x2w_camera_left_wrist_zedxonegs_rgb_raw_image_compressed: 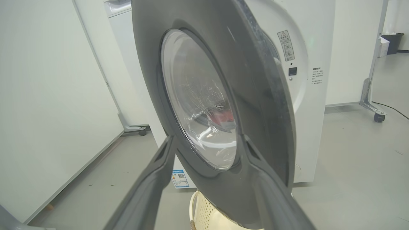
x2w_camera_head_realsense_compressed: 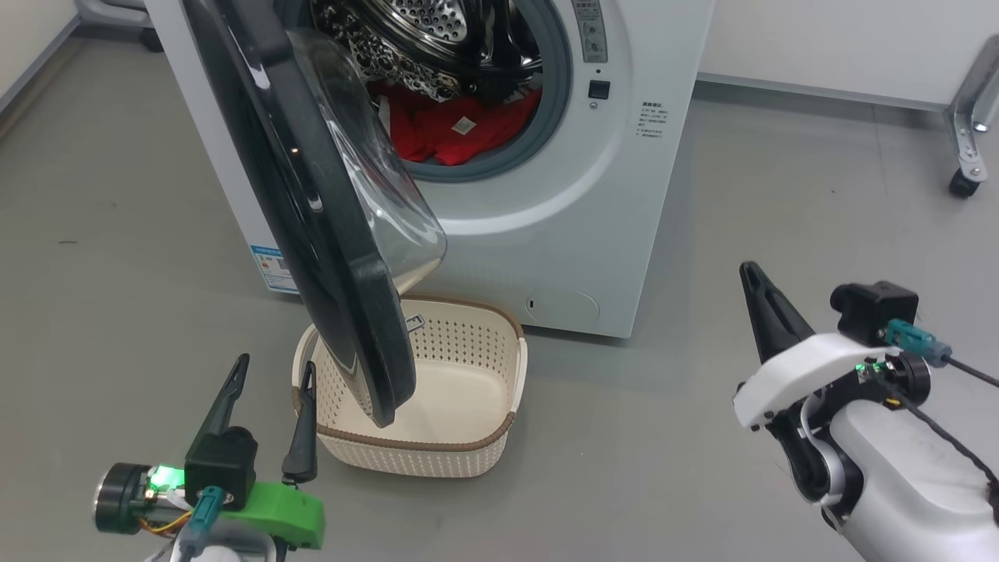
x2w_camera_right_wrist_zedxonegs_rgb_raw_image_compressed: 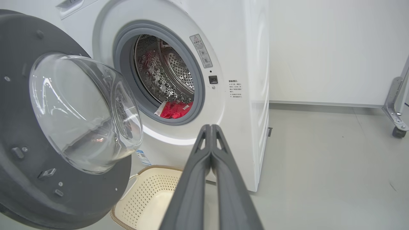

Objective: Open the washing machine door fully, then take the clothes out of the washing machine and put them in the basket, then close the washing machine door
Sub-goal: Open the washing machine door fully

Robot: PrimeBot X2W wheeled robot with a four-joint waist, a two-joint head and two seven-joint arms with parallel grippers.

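Note:
The white washing machine (x2w_camera_head_realsense_compressed: 546,234) stands ahead with its door (x2w_camera_head_realsense_compressed: 312,203) swung out nearly edge-on to me, black rim and clear glass bowl showing. Red clothes (x2w_camera_head_realsense_compressed: 460,129) lie in the steel drum, also visible in the right wrist view as clothes (x2w_camera_right_wrist_zedxonegs_rgb_raw_image_compressed: 174,109). Below the door's lower edge the cream basket (x2w_camera_head_realsense_compressed: 437,464) sits on the floor with nothing in it. My left gripper (x2w_camera_head_realsense_compressed: 275,363) is open beside the door's bottom rim, and the left gripper (x2w_camera_left_wrist_zedxonegs_rgb_raw_image_compressed: 207,142) faces the door's outer side (x2w_camera_left_wrist_zedxonegs_rgb_raw_image_compressed: 255,80); contact is unclear. My right gripper (x2w_camera_head_realsense_compressed: 748,269) is shut and holds nothing; its tip (x2w_camera_right_wrist_zedxonegs_rgb_raw_image_compressed: 211,126) points at the machine's front.
A metal frame on a caster (x2w_camera_head_realsense_compressed: 964,183) stands at the far right by the wall. A white panel (x2w_camera_left_wrist_zedxonegs_rgb_raw_image_compressed: 48,95) runs along the left side of the machine. Open grey floor lies to the right of the machine and around the basket (x2w_camera_right_wrist_zedxonegs_rgb_raw_image_compressed: 143,198).

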